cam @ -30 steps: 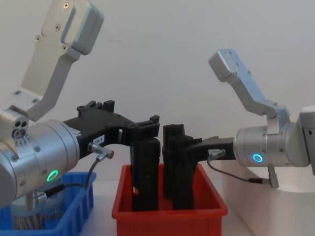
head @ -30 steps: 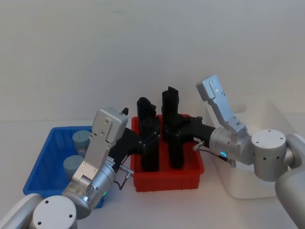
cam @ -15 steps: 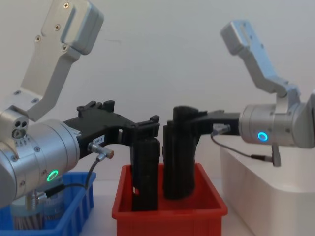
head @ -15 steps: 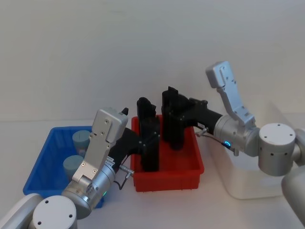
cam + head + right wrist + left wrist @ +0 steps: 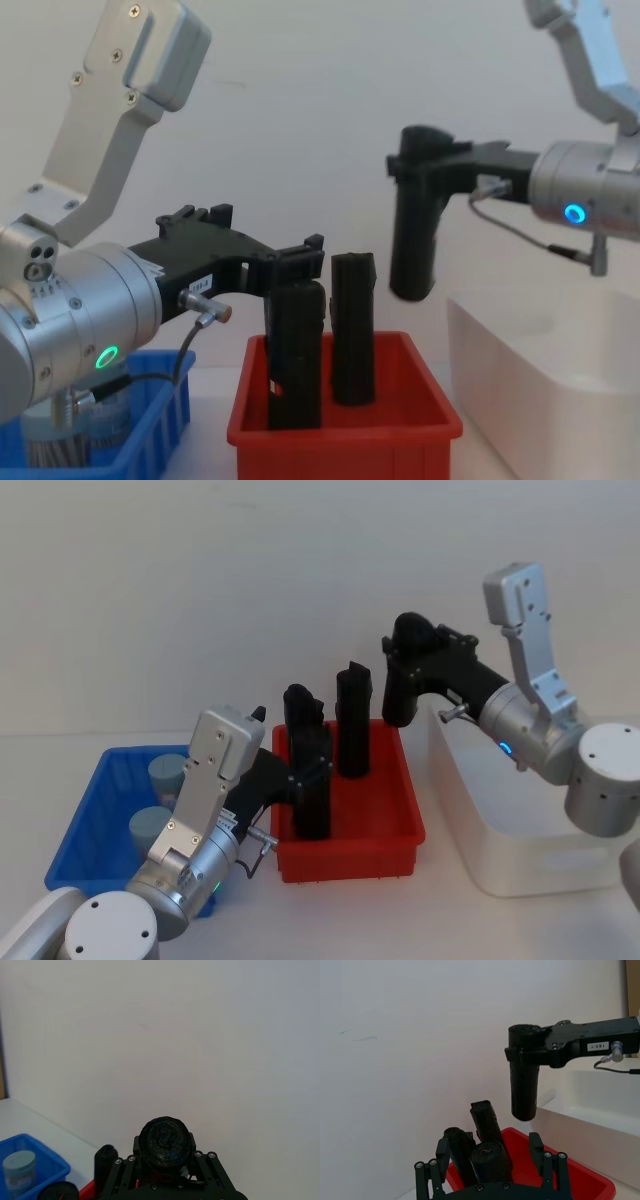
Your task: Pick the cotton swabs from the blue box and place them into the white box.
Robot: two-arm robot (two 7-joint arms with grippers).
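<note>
Right gripper [image 5: 412, 670] clamped on a black block [image 5: 400, 705], now up in the air over the right part of the red bin. A second ago that block stood in the red bin [image 5: 350, 855]; it has been lifted clear and carried right. Wrong item for the task, judging by the goal. Left gripper [image 5: 300, 777] unchanged, jaws spread either side of another block [image 5: 312, 800] in the red bin. Cotton swabs [image 5: 167, 773] sit in the blue box [image 5: 95, 790], both tubs unmoved, so no task progress yet.
</note>
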